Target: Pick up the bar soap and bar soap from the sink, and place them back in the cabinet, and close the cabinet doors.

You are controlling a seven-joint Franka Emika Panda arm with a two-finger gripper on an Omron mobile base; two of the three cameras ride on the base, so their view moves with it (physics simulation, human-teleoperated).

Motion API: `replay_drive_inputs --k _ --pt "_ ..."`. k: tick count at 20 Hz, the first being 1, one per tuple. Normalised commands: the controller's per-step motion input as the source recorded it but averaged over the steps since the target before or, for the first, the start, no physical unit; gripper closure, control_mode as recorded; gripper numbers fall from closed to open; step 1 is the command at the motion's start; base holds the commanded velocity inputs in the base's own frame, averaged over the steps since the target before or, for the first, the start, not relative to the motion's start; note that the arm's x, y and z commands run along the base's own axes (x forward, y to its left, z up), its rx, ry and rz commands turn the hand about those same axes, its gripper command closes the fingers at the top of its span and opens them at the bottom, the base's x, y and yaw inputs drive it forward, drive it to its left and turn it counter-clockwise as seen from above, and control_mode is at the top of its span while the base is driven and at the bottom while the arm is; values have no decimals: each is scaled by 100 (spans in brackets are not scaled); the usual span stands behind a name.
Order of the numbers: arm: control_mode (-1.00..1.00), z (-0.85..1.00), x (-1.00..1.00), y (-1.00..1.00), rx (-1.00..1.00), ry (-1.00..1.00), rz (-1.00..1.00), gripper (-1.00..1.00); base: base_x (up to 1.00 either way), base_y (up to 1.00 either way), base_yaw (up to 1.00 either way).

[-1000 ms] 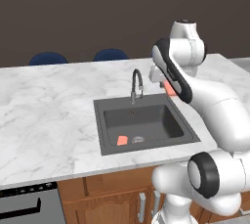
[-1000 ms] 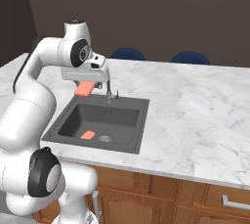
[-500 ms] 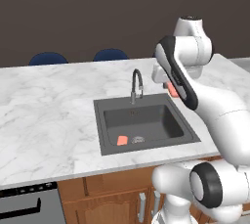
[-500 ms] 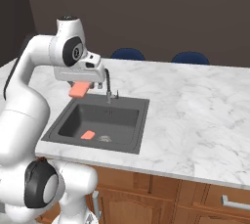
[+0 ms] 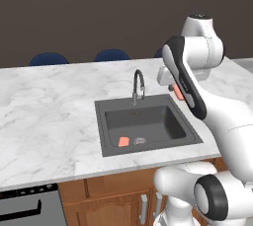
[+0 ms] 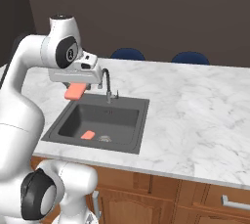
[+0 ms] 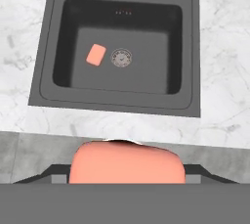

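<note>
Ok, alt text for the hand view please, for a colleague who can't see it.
A salmon-pink bar soap held in the gripper fills the foreground, above a dark grey rectangular sink set in a white marble counter. A second pink bar lies beside the round grey drain strainer.

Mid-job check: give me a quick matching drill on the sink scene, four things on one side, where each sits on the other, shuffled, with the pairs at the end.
Things:
1. bar soap in the gripper
2. second bar soap
3. drain strainer
4. faucet

Places:
A. on the sink floor, beside the strainer
B. round, set in the basin floor
C. rising from the sink's back rim
D. held up in the air above the counter

Pairs: 1-D, 2-A, 3-B, 4-C
</note>
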Motion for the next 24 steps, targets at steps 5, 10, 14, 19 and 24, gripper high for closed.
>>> replay_drive_inputs --k 5,10,14,19,24 --pt "-100 11 -26 0 1 -1 0 100 0 0 0" --pt "-100 7 -17 0 0 0 0 100 0 0 0" --pt "100 1 -2 0 0 0 0 100 -5 0 0" --pt "100 0 0 0 0 0 0 100 -15 0 -9" --pt "100 0 0 0 0 0 0 100 -31 0 -32"
